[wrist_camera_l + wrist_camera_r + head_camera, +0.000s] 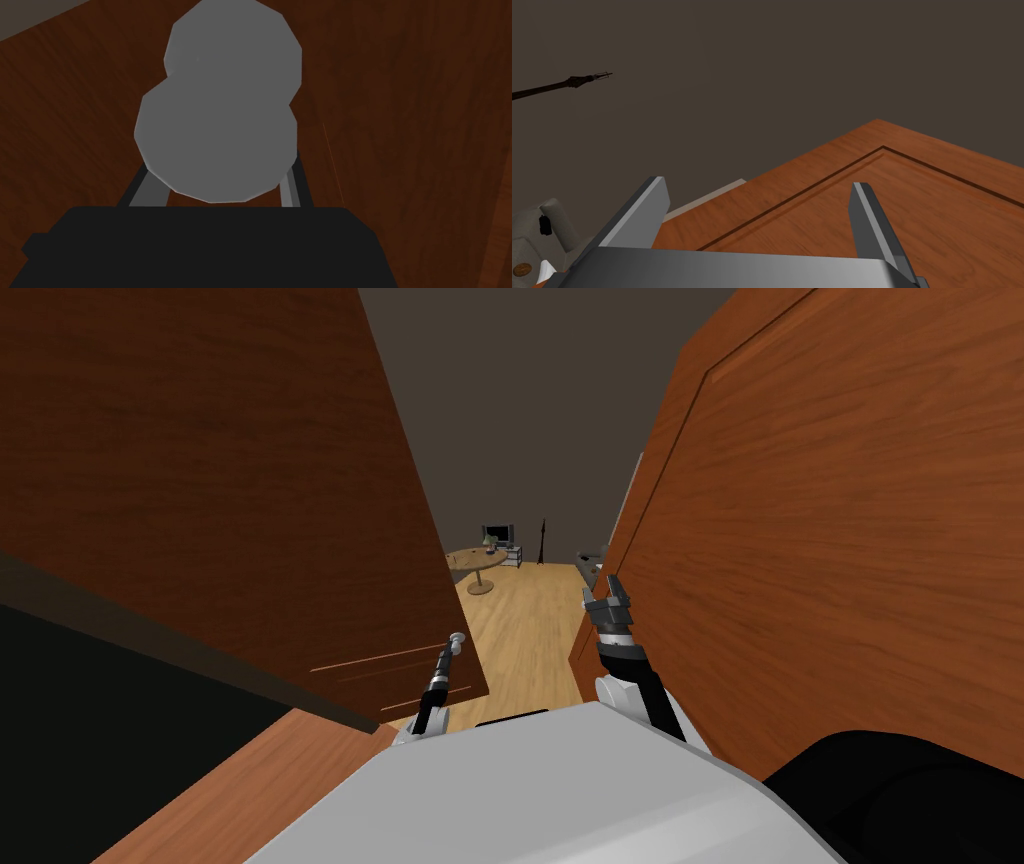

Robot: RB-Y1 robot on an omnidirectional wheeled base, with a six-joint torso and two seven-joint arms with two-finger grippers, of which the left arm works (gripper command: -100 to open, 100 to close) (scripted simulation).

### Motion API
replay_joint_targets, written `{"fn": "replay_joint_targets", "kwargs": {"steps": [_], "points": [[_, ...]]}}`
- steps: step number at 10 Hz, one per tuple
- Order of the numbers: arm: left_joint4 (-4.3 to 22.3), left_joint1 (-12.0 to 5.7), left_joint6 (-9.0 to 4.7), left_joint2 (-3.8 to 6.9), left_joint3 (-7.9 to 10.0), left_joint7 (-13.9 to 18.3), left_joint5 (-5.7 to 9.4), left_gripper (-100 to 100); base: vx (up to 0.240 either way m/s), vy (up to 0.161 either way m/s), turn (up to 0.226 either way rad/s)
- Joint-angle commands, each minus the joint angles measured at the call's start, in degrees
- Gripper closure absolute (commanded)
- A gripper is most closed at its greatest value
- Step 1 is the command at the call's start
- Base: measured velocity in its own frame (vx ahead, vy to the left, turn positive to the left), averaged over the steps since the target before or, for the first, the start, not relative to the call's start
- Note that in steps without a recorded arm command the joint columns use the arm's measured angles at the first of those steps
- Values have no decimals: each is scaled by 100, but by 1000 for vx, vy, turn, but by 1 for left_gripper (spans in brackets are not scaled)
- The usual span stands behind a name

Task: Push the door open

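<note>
Door knob is parked right at the left claw, grip can't be told. Right claw is held spread beside an orange-brown panel.

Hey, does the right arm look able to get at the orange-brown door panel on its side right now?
Probably yes. The right gripper is open right beside the orange-brown door panel, near its edge, with nothing between them. The left gripper is shut on the grey knob.
</note>
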State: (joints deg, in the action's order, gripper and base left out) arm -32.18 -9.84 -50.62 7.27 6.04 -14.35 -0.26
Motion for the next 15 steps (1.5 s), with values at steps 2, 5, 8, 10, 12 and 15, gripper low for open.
{"fn": "replay_joint_targets", "kwargs": {"steps": [2, 5, 8, 10, 12, 15], "points": [[8, -36, -48, 11, 20, 326, 119, 100, 39, 5, -20], [1, -39, -39, -7, 28, 803, 311, 100, 47, 0, -20], [-6, -43, -30, -25, 37, 1282, 505, 100, 44, -1, -13], [-10, -44, -25, -33, 41, 1521, 601, 100, 56, 6, -18], [16, -2, -17, -47, 16, 1750, 714, -100, -24, 26, -36], [0, -4, -20, -75, -34, 2152, 872, -100, -48, 14, -44]]}}
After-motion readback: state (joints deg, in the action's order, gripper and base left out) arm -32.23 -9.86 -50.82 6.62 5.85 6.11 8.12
